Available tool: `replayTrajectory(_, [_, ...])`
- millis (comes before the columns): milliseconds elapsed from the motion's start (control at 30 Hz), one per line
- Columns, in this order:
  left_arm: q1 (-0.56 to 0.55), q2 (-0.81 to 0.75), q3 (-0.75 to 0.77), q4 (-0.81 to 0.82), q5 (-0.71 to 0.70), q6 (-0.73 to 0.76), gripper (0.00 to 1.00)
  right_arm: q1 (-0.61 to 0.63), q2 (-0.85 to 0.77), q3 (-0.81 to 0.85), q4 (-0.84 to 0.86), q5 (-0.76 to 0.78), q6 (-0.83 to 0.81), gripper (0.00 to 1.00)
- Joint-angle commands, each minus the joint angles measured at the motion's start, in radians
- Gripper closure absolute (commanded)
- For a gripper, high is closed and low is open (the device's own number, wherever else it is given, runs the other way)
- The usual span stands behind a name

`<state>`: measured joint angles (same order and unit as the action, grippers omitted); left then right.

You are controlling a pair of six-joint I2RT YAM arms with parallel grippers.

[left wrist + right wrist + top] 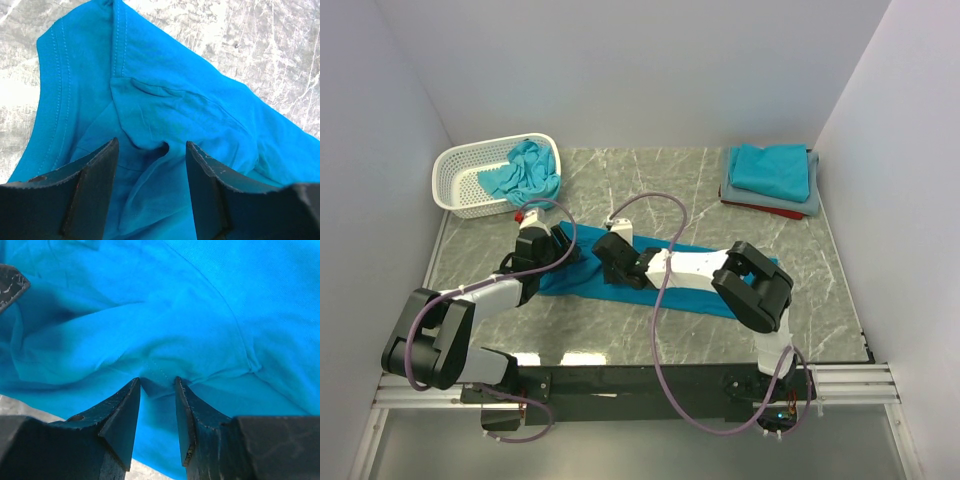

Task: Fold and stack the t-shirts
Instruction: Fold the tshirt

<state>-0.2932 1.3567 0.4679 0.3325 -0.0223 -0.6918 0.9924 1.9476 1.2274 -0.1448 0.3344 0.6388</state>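
Blue t-shirt (pixel 582 280) lies mid-tabletop (pixel 620 180), already folded lengthwise into a long strip. Left jaws are spread and straddle a ridge of it near the collar, and right jaws are part open around a small tuck of the same cloth. Done: folded stack (pixel 772 172) at the far right, teal on grey on red. Left: this shirt plus the crumpled teal t-shirts (pixel 528 170) in the white basket (pixel 470 178) at the far left, so roughly halfway, I'd judge.
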Motion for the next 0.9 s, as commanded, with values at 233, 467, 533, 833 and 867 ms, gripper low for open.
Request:
replayTrajectory(233, [0.005, -0.014, 0.006, 0.036, 0.015, 0.018, 0.39, 0.008, 0.063, 0.076, -0.039, 0.02, 0.016, 0.61])
replayTrajectory(467, [0.005, -0.044, -0.017, 0.034, 0.012, 0.008, 0.4, 0.008, -0.013, 0.049, -0.07, 0.055, 0.004, 0.86])
replayTrajectory(533, [0.005, -0.048, -0.028, 0.028, -0.007, 0.008, 0.41, 0.008, -0.048, 0.038, -0.072, 0.061, -0.005, 0.92])
replayTrajectory(833, [0.003, -0.071, -0.095, 0.045, -0.014, -0.011, 0.46, 0.008, -0.141, -0.032, -0.078, 0.034, -0.01, 0.99])
replayTrajectory(867, [0.003, -0.074, -0.1, 0.043, -0.016, -0.014, 0.46, 0.008, -0.147, -0.045, -0.076, 0.029, -0.008, 0.99])
